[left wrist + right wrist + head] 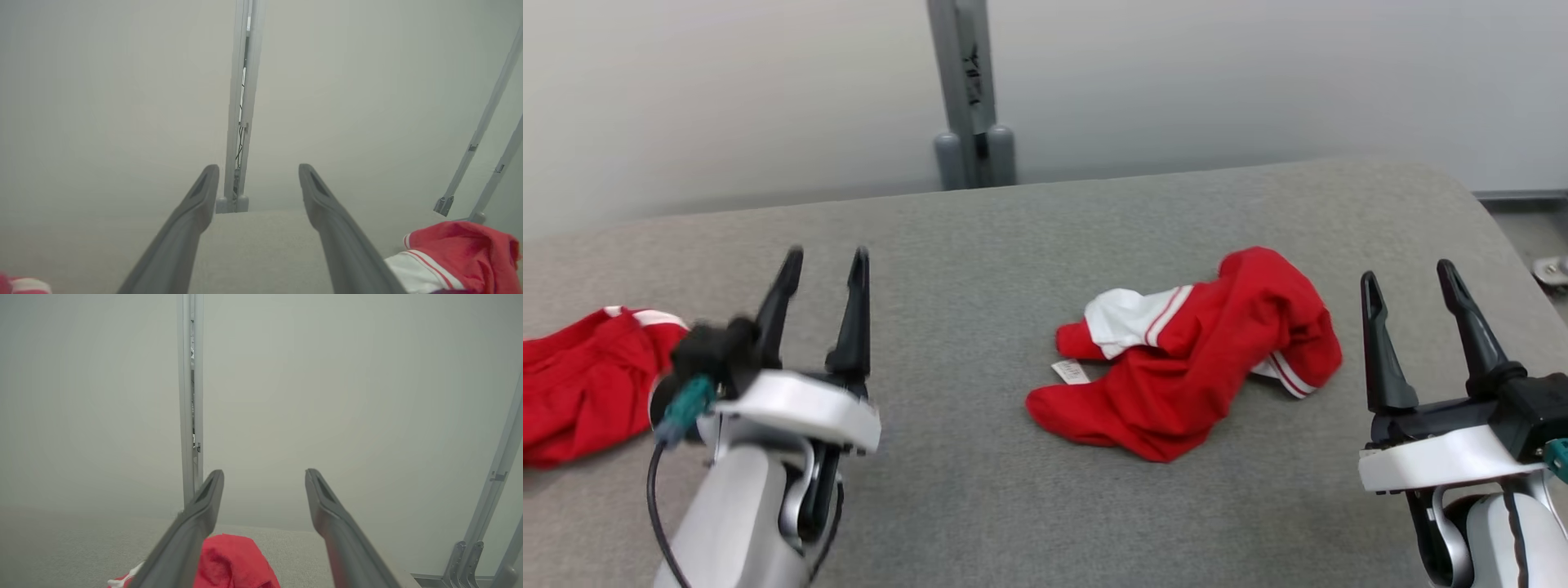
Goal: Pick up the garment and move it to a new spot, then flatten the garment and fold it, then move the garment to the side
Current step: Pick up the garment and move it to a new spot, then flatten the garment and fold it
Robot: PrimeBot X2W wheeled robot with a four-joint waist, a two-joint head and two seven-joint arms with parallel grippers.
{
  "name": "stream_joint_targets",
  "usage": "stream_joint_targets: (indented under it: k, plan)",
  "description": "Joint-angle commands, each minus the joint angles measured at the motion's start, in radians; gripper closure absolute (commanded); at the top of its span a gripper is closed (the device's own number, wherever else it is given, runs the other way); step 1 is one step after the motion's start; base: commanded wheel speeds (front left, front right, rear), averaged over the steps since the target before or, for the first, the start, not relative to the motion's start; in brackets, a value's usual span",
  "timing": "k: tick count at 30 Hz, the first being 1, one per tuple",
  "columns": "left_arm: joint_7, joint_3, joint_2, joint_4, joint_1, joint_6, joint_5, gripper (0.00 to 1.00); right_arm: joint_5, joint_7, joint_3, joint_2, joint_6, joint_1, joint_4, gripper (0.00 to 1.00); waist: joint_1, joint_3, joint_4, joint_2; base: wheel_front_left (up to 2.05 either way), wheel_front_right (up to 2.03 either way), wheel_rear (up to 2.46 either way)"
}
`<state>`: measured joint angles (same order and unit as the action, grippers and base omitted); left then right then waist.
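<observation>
**Both hands open, red garment lies crumpled between them**

Nearest to the robot, the left hand (826, 255) and the right hand (1407, 273) hover over the grey worktop (980, 245). Their fingers are spread wide and they hold and touch nothing. Another red cloth (580, 392) lies beside the left hand. A little further, nearer the right hand, the red garment (1201, 367) lies in a crumpled heap with its white striped band (1131, 318) turned up. It looks light, soft and limp, so it will probably sag. I would pinch the band or a hem edge.

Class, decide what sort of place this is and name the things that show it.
Probably a robot test room, not a home: a grey cloth-covered table, a bare pale wall with a metal post, and a crumpled red-and-white garment.
</observation>
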<state>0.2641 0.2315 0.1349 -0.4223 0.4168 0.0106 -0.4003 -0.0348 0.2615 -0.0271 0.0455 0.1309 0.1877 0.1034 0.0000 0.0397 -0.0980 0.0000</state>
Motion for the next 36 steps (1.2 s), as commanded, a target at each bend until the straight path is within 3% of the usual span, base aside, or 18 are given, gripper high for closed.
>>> stream_joint_targets:
  k: [1, 6, 10, 17, 23, 29, 36]
  plan:
    - [-0.001, -0.039, -0.012, 0.024, -0.055, 0.017, 0.006, 0.0, 0.006, 0.004, -0.003, 0.008, 0.0, -0.018, -0.007, 0.0, 0.0, -0.022, 0.046, 0.0, 0.0, 0.0, 0.0]
    - [-0.001, -0.169, -0.051, 0.09, -0.226, 0.028, 0.04, 0.0, 0.015, 0.004, 0.002, 0.008, 0.0, -0.038, -0.001, 0.0, 0.0, -0.031, 0.078, 0.0, 0.0, 0.0, 0.0]
    - [-0.001, -0.225, -0.073, 0.118, -0.307, 0.063, 0.061, 0.0, -0.002, 0.004, 0.007, 0.008, 0.0, -0.051, 0.011, 0.0, 0.0, -0.034, 0.096, 0.0, 0.0, 0.0, 0.0]
    - [-0.001, -0.221, -0.083, 0.132, -0.311, 0.095, 0.069, 0.0, -0.005, 0.004, 0.021, 0.007, 0.0, -0.036, 0.016, 0.0, 0.0, -0.037, 0.119, 0.0, 0.0, 0.0, 0.0]
    - [-0.001, -0.188, -0.083, 0.129, -0.296, 0.087, 0.048, 0.0, 0.023, 0.004, 0.109, 0.036, 0.0, 0.008, 0.035, 0.0, 0.0, -0.031, 0.135, 0.0, 0.0, 0.0, 0.0]
    - [-0.001, -0.137, -0.083, 0.116, -0.279, 0.075, 0.019, 0.0, 0.012, -0.005, 0.277, 0.105, 0.0, 0.139, 0.245, 0.0, 0.0, -0.005, 0.165, 0.0, 0.0, 0.0, 0.0]
    - [-0.001, -0.077, -0.083, 0.111, -0.254, 0.068, -0.02, 0.0, -0.075, -0.194, 0.412, 0.16, 0.0, 0.34, 0.482, 0.0, 0.0, 0.043, 0.235, 0.0, 0.0, 0.0, 0.0]
